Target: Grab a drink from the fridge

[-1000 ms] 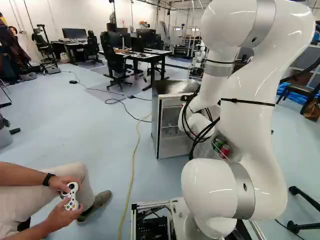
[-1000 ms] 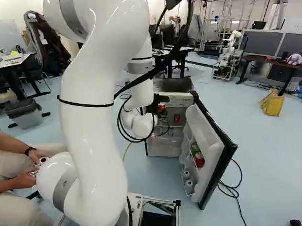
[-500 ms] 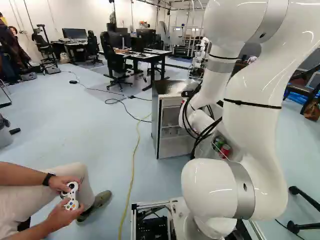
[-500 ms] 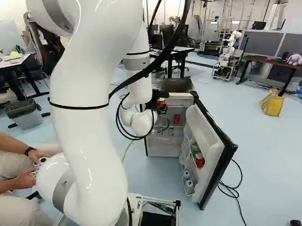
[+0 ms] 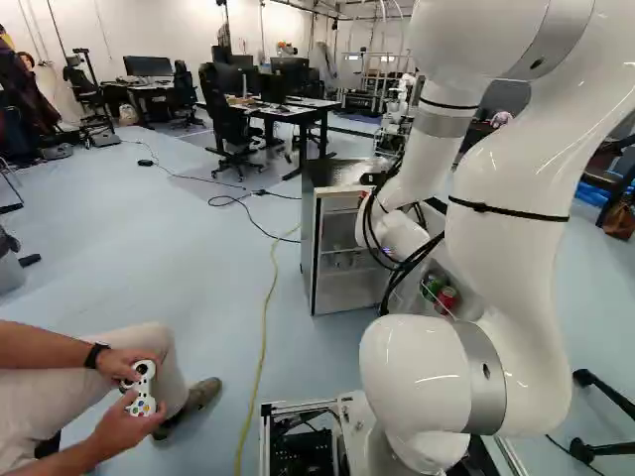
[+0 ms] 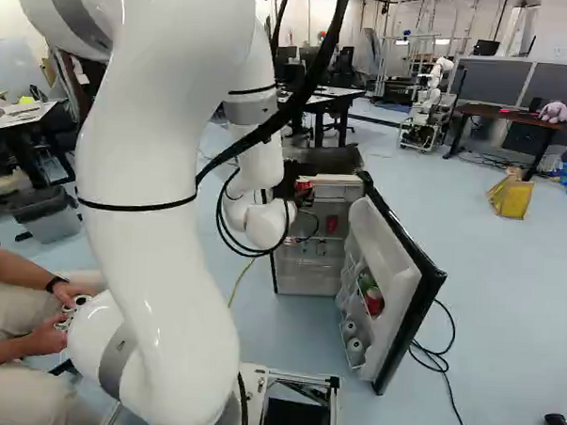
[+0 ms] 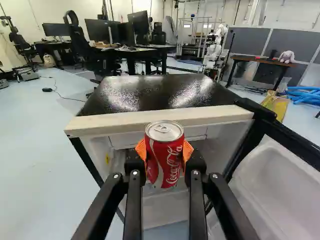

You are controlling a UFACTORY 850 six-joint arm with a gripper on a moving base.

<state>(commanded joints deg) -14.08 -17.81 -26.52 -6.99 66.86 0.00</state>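
In the right base view my gripper is beside the upper front of the open fridge, partly hidden by the wrist. The wrist view has the gripper shut on an upright red drink can, an orange pad on either side of it. This can is in front of the fridge's pale top edge, its lid overlapping that edge in the view. Another red can shows inside the fridge. The open door holds a red can and a green can.
The fridge door stands swung out to the right in the right base view. Behind the fridge are a desk and an office chair; another robot stands farther back. A yellow cable crosses the floor.
The arm has lifted the gripped can higher against the fridge front, and its upper links have swung back. The base, fridge and door have not moved.
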